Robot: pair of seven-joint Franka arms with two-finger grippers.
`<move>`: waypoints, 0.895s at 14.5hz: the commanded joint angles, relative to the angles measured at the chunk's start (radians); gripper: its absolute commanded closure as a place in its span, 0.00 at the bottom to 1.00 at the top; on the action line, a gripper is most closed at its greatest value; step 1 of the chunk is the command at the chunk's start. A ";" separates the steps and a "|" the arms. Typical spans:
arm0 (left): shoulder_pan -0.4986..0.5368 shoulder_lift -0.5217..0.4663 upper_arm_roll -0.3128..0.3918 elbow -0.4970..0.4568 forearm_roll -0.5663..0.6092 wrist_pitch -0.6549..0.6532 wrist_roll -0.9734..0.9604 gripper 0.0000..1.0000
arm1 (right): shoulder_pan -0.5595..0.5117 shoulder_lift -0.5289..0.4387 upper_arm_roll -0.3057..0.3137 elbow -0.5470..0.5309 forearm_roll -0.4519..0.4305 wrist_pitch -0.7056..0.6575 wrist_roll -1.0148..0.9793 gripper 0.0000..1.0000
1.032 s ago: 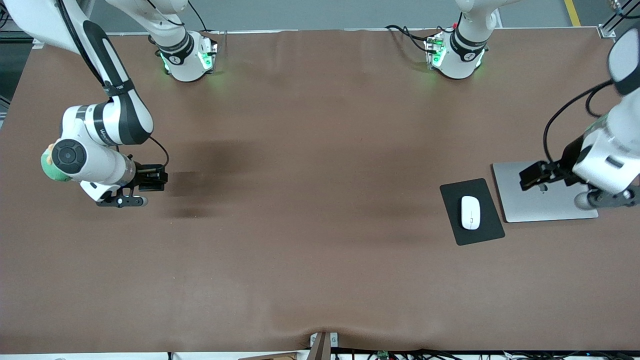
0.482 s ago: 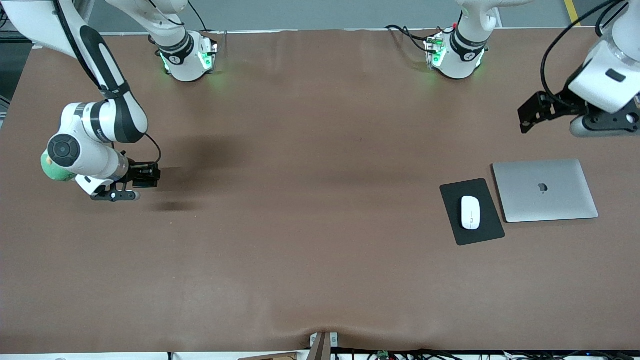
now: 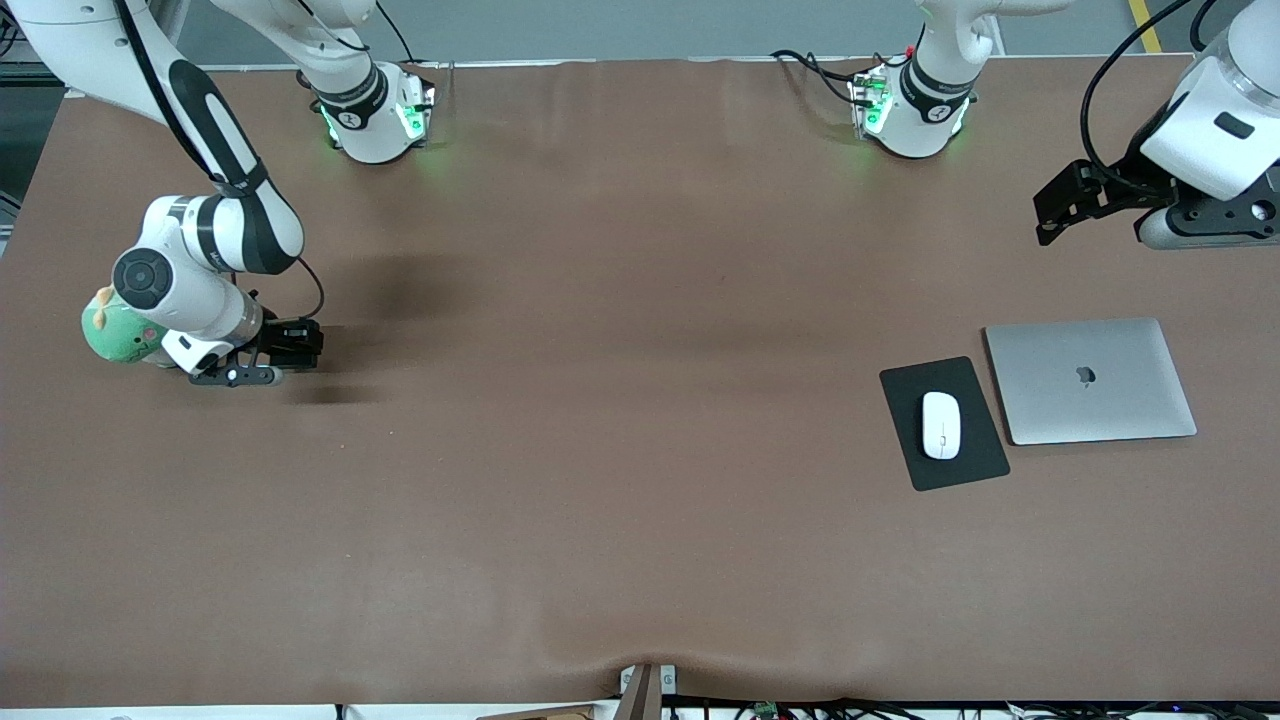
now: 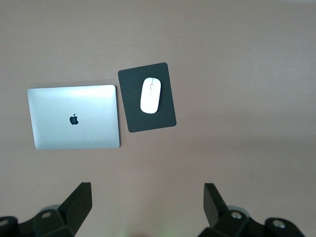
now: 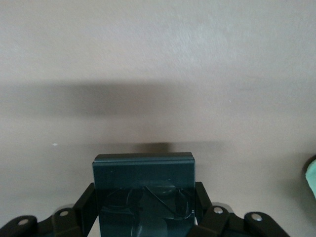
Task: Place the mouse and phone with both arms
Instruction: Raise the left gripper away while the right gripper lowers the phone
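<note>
Right end effector [image 3: 300, 345], frame's left-middle, low over bare table [image 3: 620, 450], clenched on phone [image 5: 143, 190]; dark slab fills space between fingers in right wrist view. Green plush toy [image 3: 115, 335] just beside right arm's wrist, at frame's left edge.

Left end effector [image 3: 1050, 215], upper right of frame, released, jaws spread wide, holding nothing, up over table.

Mouse [image 3: 940, 424] lies on black pad [image 3: 975, 465], lower right of frame. Closed silver laptop [image 3: 1090, 380] just beside pad, toward left arm's end.
</note>
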State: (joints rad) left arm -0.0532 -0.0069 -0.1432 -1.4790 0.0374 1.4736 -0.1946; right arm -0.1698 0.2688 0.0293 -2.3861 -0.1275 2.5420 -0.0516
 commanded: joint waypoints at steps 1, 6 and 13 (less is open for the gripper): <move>0.012 -0.016 0.017 -0.012 -0.019 0.005 0.014 0.00 | 0.007 -0.008 -0.017 -0.031 0.028 0.032 -0.031 1.00; 0.029 0.001 0.017 0.000 -0.021 0.007 0.012 0.00 | 0.007 0.042 -0.035 -0.042 0.028 0.078 -0.030 1.00; 0.067 0.004 0.027 0.002 -0.024 0.005 0.029 0.00 | 0.006 0.072 -0.045 -0.004 0.028 0.061 -0.016 0.00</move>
State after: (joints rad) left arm -0.0110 0.0055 -0.1233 -1.4790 0.0373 1.4758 -0.1944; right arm -0.1700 0.3231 -0.0049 -2.4200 -0.1210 2.6160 -0.0556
